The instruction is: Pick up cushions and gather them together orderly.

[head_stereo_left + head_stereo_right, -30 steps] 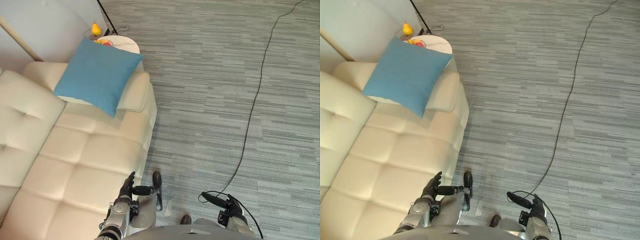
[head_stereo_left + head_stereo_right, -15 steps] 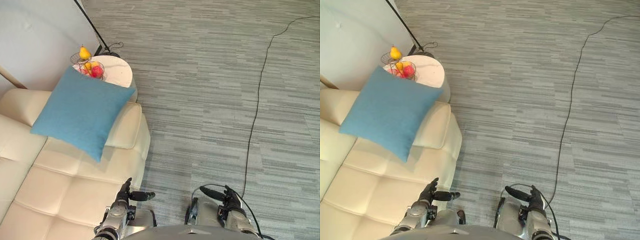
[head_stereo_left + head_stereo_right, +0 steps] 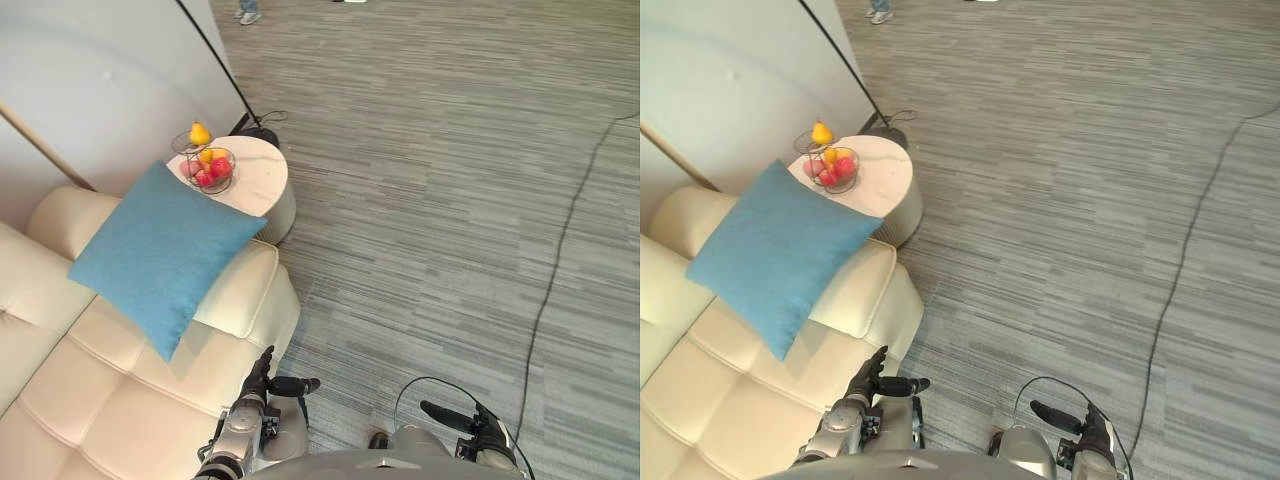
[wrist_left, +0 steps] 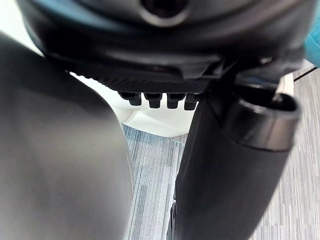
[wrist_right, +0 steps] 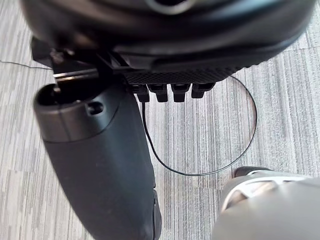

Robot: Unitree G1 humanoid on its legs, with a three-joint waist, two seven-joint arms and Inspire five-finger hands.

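Left hand (image 3: 256, 387) relaxed, empty, right hand (image 3: 478, 431) likewise, blue cushion (image 3: 160, 255) leaning on sofa (image 3: 120, 400).

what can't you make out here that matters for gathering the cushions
Sofa: left part cut off by the head views' left edge, so cushions there can't be told.
Person: cut off above the shoes by the top edge.
Sofa corner under the blue cushion: hidden by it.
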